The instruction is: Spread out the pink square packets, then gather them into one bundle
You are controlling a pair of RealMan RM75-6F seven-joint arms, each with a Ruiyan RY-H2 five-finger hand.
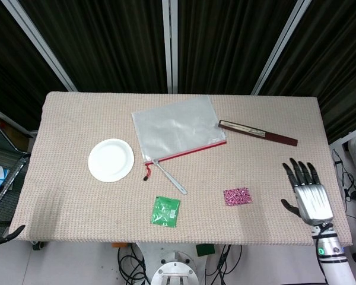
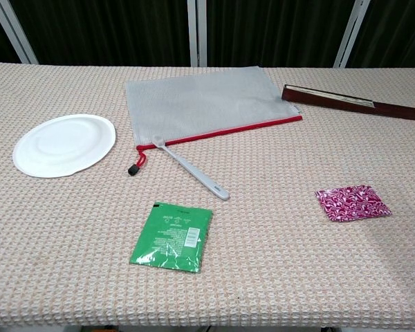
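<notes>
Table (image 1: 71,178) covered with a beige woven cloth (image 2: 69,277). White round plate (image 1: 111,160) lies on the left half, flat and apart from all other items. Grey translucent zip pouch (image 1: 178,126) with a red zipper edge lies flat near the centre rear, slightly rotated; its dark pull tab (image 2: 133,169) rests on the cloth off the front left corner. White toothbrush (image 2: 191,169) lies diagonally, head end touching or overlapping the pouch's red edge, handle pointing toward the front right. Green sachet (image 2: 171,236) lies flat in front of the toothbrush, apart from it. Long dark red case (image 1: 258,132) lies at rear right, just beside the pouch's right corner.
</notes>
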